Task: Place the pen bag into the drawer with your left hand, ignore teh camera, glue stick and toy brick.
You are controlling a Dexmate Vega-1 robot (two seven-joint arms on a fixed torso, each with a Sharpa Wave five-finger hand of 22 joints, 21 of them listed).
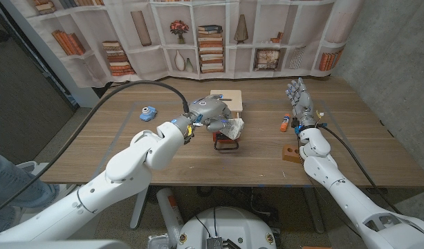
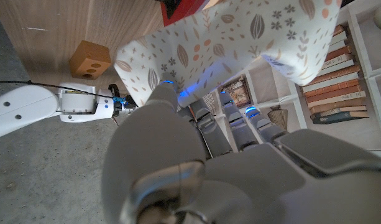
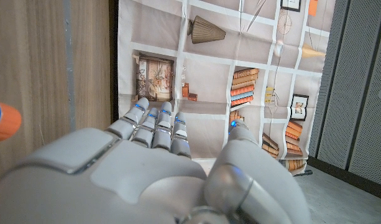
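The pen bag (image 1: 233,128), white with a leaf print, hangs in the grip of my left hand (image 1: 209,113) near the table's middle. It is held just above a small red drawer (image 1: 225,144), its lower end at the drawer's opening. In the left wrist view the pen bag (image 2: 240,37) spreads beyond my left hand's fingers (image 2: 202,155), with a corner of the red drawer (image 2: 183,7) past it. My right hand (image 1: 299,102) stands upright at the right, fingers apart and holding nothing. The right wrist view shows my right hand (image 3: 159,168) from behind, fingers straight.
A light wooden box (image 1: 228,99) stands behind the drawer. A blue toy camera (image 1: 148,113) lies at the left. An orange and blue glue stick (image 1: 284,124) and a brown toy brick (image 1: 291,153) lie beside my right hand. Bookshelf-print curtains hang behind the table.
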